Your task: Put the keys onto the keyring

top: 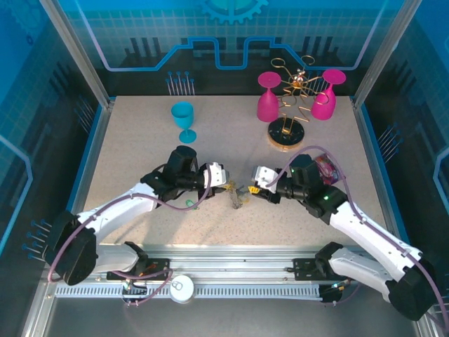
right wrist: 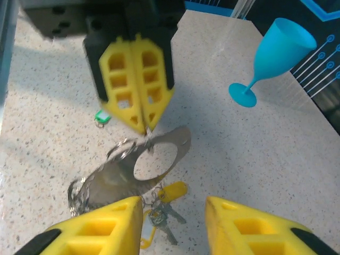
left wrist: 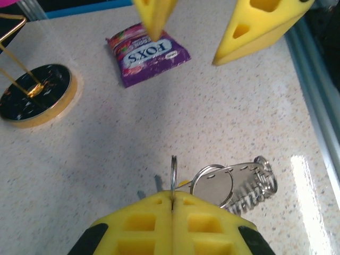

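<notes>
The keyring [right wrist: 172, 139] is a grey metal loop with a big round hole, tilted up off the table. Two yellow-tagged keys [right wrist: 171, 192] lie below it, resting on the table. My left gripper [right wrist: 144, 129] is shut on the keyring's thin upper rim [left wrist: 173, 172], with more of its metal [left wrist: 234, 183] lying just right of the fingers. My right gripper [right wrist: 172, 201] stands open to the right of the keys, touching nothing. A green key [right wrist: 102, 117] lies loose on the table to the left of the left gripper's fingers. From above, both grippers [top: 226, 184] [top: 254, 188] meet over the keyring [top: 238, 198].
A blue goblet [top: 184, 119] stands at the back left. Two pink goblets [top: 268, 98] hang on a gold wire rack with a round base [top: 285, 135] at the back right. A purple candy pack [left wrist: 146, 53] lies past the right gripper. The table's front edge rail [left wrist: 313, 90] runs close by.
</notes>
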`<control>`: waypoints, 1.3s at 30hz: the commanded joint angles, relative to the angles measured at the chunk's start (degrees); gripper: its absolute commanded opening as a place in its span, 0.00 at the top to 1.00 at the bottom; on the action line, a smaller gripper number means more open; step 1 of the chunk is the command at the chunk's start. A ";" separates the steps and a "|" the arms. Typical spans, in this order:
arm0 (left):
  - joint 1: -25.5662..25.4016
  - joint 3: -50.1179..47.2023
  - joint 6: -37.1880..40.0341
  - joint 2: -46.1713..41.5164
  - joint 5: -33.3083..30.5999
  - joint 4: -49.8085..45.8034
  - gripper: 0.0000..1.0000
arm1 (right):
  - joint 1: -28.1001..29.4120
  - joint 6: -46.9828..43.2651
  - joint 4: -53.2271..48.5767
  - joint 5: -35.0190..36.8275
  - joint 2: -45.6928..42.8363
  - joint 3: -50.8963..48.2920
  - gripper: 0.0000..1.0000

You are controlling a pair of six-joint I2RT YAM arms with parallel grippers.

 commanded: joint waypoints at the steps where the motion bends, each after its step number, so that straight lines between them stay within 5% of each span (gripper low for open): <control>1: -0.42 0.82 3.47 -2.76 -2.50 -3.37 1.00 | 1.38 -3.29 1.53 -0.75 0.20 -1.47 0.69; 30: -1.01 0.09 4.12 -3.96 1.80 -3.93 1.00 | 9.57 -0.13 20.04 1.11 12.71 -1.99 0.79; 39: -1.11 0.16 3.49 -4.50 1.75 -3.74 1.00 | 9.67 -0.17 18.95 0.70 12.41 -2.24 1.00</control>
